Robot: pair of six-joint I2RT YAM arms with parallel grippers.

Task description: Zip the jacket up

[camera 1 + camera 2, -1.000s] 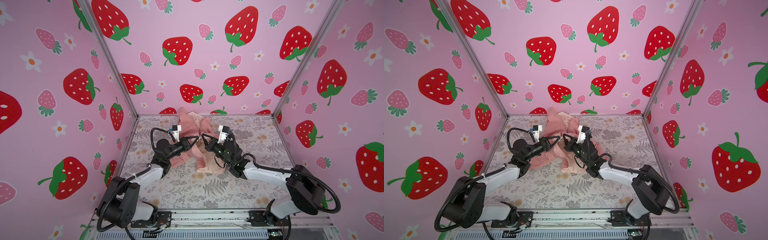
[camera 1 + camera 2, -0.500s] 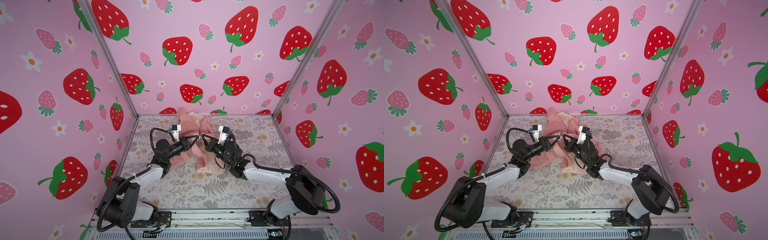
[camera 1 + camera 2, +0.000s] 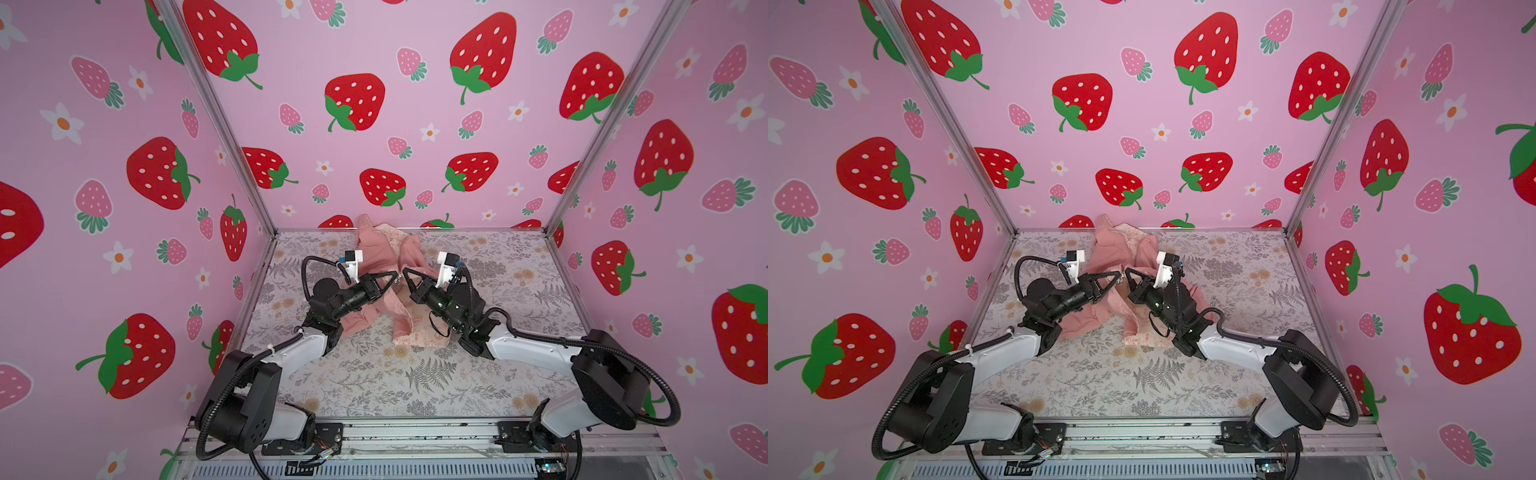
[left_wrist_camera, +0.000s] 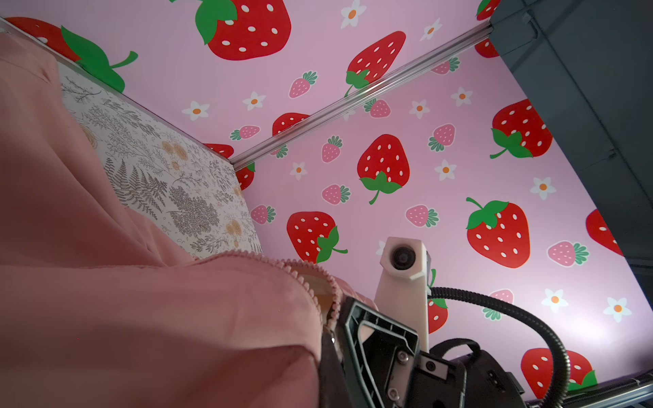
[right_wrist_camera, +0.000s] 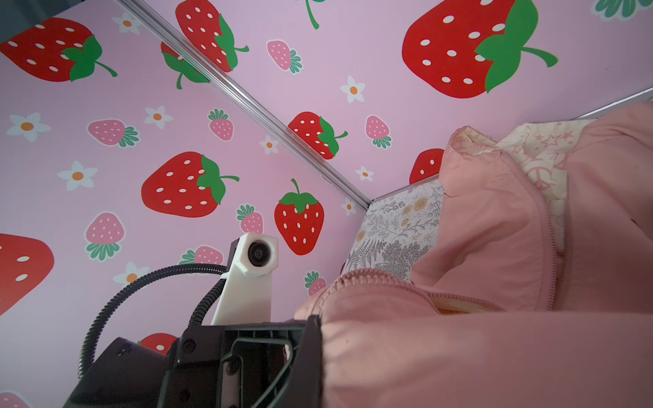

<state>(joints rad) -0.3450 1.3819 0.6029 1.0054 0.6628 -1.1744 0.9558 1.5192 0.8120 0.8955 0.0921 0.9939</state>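
The salmon-pink jacket lies crumpled at the back middle of the table, its front parted and cream lining showing. In both top views my left gripper and right gripper meet tip to tip at the zipper, mid-jacket. Both are shut, pinching the jacket's front edges. In the left wrist view the zipper teeth run down to a small metal slider beside the right gripper's finger. The right wrist view shows pink fabric against the left gripper's finger.
A floral cloth covers the table. Strawberry-print walls close in the back and both sides, with metal posts at the corners. The jacket's hood touches the back wall. A metal rail runs along the front edge.
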